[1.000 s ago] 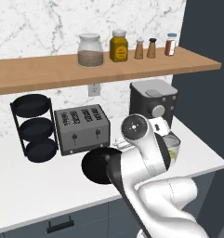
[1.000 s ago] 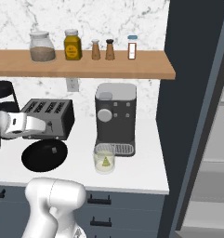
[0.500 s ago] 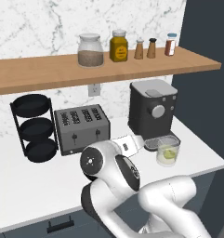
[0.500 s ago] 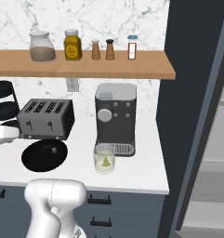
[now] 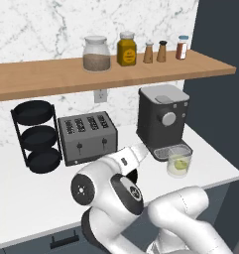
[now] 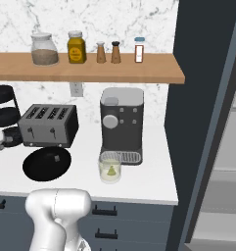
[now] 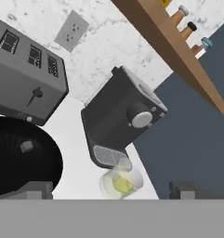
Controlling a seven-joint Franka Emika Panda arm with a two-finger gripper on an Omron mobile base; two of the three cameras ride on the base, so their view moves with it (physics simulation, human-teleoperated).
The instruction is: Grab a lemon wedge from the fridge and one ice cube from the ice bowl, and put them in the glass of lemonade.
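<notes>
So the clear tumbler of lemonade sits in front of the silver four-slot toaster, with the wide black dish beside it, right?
Not quite. The clear tumbler of lemonade sits in front of the dark grey coffee machine, as the right base view shows. The wide black dish beside it lies before the toaster.

On the white counter [image 5: 22, 193] stand a black three-tier rack [image 5: 37, 136], a grey four-slot toaster [image 5: 88, 136] and a dark coffee machine [image 5: 160, 121] — above them, a wooden shelf [image 5: 51, 74] carrying jars and shakers.

Glass of lemonade [image 5: 179, 163] stands touching, perhaps, the coffee machine [image 5: 162, 120].
</notes>
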